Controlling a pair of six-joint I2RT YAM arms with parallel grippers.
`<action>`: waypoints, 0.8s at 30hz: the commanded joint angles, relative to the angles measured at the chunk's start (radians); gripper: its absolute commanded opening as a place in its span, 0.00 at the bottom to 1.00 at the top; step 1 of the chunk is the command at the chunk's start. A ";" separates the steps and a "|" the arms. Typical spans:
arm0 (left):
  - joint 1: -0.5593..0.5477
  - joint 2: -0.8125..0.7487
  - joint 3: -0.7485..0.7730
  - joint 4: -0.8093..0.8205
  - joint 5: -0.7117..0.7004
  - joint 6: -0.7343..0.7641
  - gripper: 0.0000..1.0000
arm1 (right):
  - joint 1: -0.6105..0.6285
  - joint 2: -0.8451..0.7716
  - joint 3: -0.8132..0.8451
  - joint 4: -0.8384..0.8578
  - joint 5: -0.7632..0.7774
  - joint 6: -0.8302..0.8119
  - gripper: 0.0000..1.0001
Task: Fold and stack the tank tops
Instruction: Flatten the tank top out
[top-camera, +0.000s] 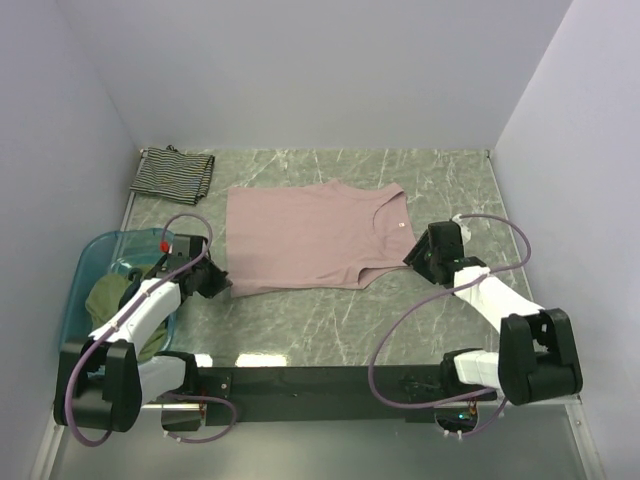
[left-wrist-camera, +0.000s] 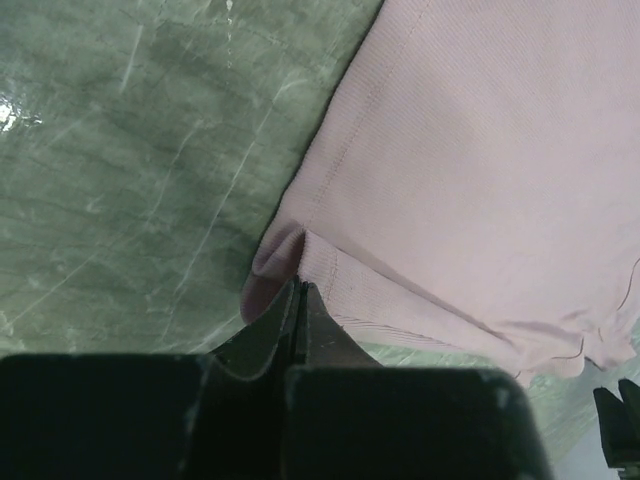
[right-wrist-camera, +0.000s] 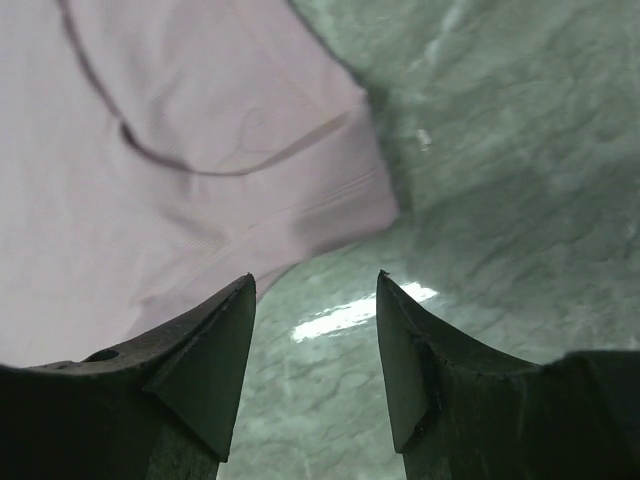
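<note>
- Pinching the lower-left hem corner (left-wrist-camera: 272, 262) of the mauve-pink cloth tank top (top-camera: 310, 238), flat at mid-frame: left gripper (left-wrist-camera: 300, 295), clenched.
- right gripper (right-wrist-camera: 315, 285) released, beside the strap (right-wrist-camera: 335, 195), holding nothing.
- Grasp strap first; lift both ends together.

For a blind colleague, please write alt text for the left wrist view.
The left end effector, shut, pinches the hem corner of a mauve-pink tank top. The top is spread on a green marble-patterned table.

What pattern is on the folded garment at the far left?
Thin black-and-white stripes: the folded cloth tank top, best seen in the top external view.
</note>
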 joint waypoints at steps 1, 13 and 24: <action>-0.005 -0.029 -0.016 -0.023 0.006 0.041 0.01 | -0.035 0.042 0.030 0.006 0.037 0.002 0.58; -0.005 -0.044 -0.010 -0.045 0.012 0.068 0.01 | -0.090 0.161 0.089 0.014 0.080 -0.010 0.58; -0.013 -0.074 -0.018 -0.074 0.001 0.039 0.01 | -0.117 0.208 0.149 -0.020 0.109 -0.033 0.08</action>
